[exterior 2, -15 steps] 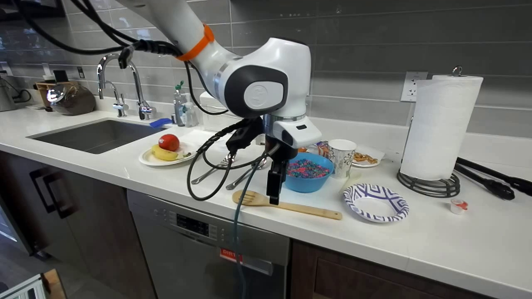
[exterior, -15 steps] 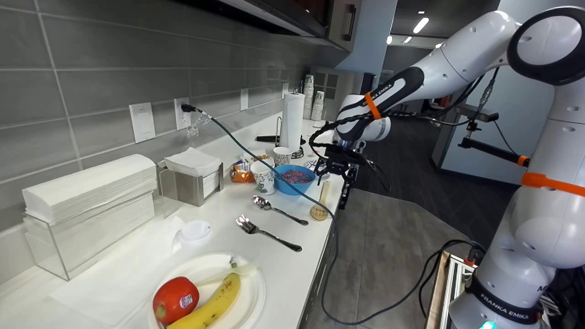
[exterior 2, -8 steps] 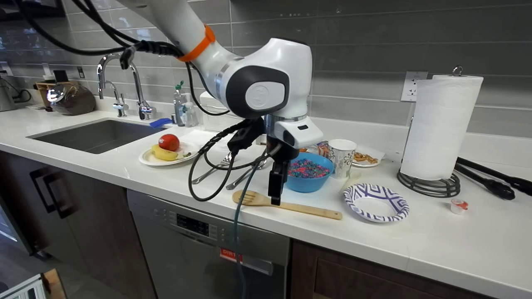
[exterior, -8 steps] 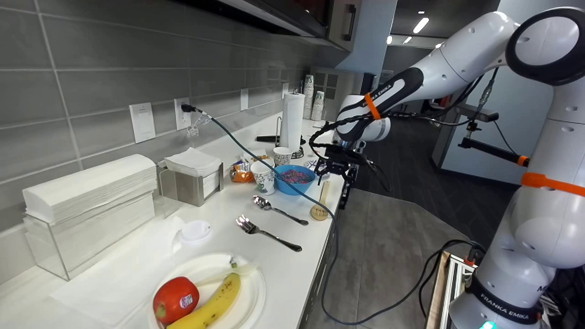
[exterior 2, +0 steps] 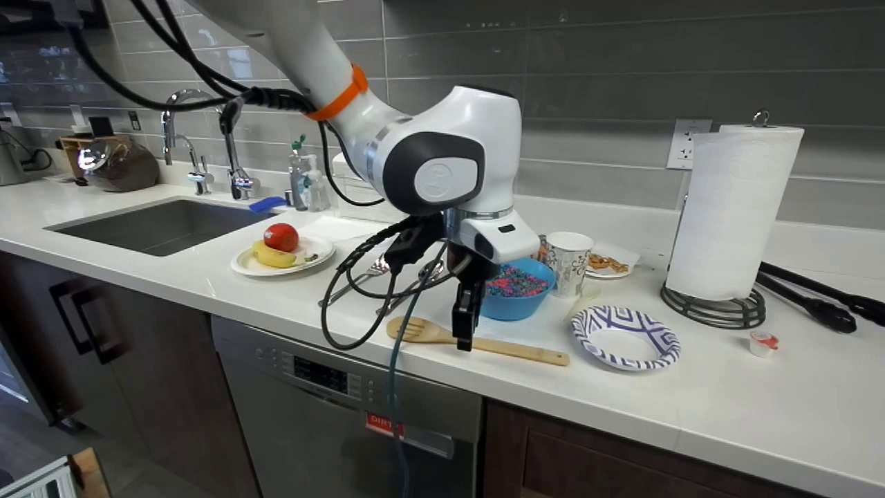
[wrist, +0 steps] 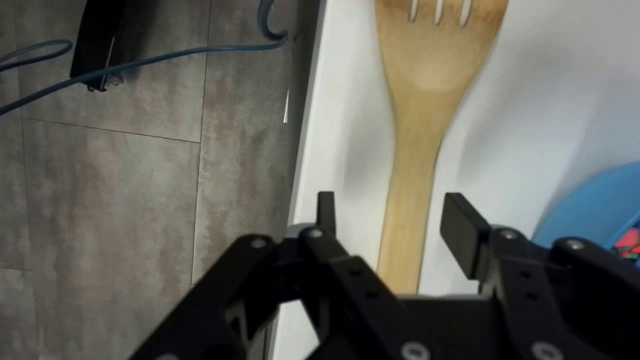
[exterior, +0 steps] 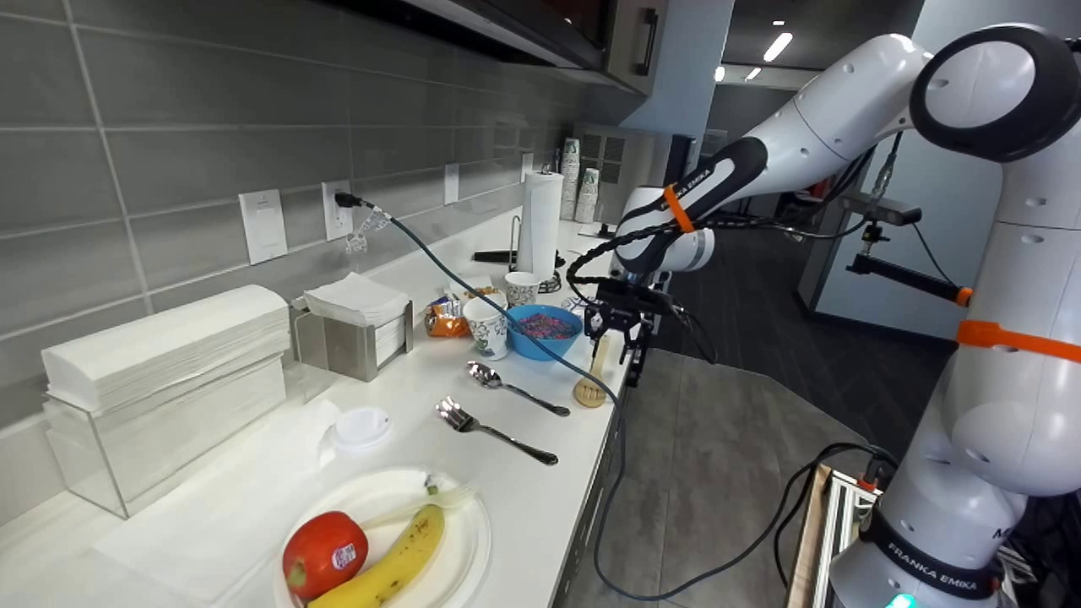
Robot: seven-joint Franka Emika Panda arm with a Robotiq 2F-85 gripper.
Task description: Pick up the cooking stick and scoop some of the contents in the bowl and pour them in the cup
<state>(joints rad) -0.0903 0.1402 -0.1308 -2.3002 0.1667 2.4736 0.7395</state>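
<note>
The cooking stick, a light wooden slotted spoon (exterior 2: 522, 349), lies flat along the counter's front edge. My gripper (wrist: 392, 220) is open around its handle (wrist: 407, 220); white counter shows between the handle and each finger, so neither touches it. In an exterior view the gripper (exterior: 610, 348) is low over the handle. The blue bowl (exterior 2: 515, 308), holding small pink and blue bits, stands just behind the spoon; in the wrist view the bowl's rim (wrist: 590, 200) is close by the right finger. Patterned paper cups (exterior: 487, 329) (exterior: 522, 289) stand beside the bowl; I cannot tell which is meant.
A dark cable (exterior: 540, 344) crosses in front of the bowl. A metal spoon (exterior: 515, 388) and fork (exterior: 494, 431) lie nearby. A purple-patterned paper bowl (exterior 2: 626, 339) sits past the handle end. A paper towel roll (exterior 2: 736, 214) stands farther along. The counter edge (wrist: 305, 165) drops to the floor.
My gripper has come down toward the spoon handle and shifted slightly, after staying almost still before. The spoon and bowl have not moved.
</note>
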